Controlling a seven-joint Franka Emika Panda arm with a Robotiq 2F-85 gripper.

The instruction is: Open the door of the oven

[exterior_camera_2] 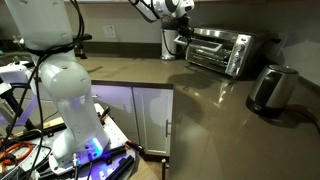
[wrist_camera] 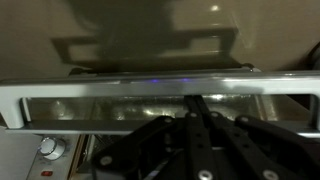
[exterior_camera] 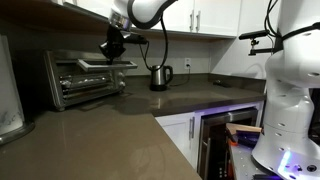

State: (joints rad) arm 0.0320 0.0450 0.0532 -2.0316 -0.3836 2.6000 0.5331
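Oven [exterior_camera: 85,80] sits at the left end of the counter [exterior_camera: 120,135], its door [exterior_camera: 84,88] facing forward. The gripper [exterior_camera: 110,54] hangs at its top front edge, and its fingers are shut. A kettle [exterior_camera: 160,76] stands further right. A shallow hold could slip off the handle, or a hard pull could drag the oven forward.

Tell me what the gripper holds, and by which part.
Cannot be told. The gripper sits at the top of the door of the oven; in the wrist view the fingers overlap the door, but no clear grip shows.
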